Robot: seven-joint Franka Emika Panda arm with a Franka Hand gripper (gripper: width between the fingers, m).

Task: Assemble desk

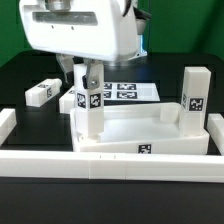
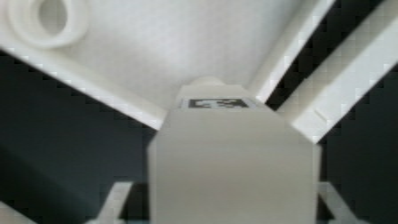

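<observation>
My gripper is shut on a white square leg and holds it upright over the near corner of the white tabletop on the exterior view's left. I cannot tell if the leg's lower end touches the tabletop. In the wrist view the leg fills the middle between my fingers, with its tag facing the camera. The tabletop lies beyond it, with a round hole in its corner. A second leg stands upright at the tabletop's right corner. Two more legs lie on the left.
The marker board lies flat behind the tabletop. A long low white border wall runs along the front, with side pieces on the left and the right. The table surface is black.
</observation>
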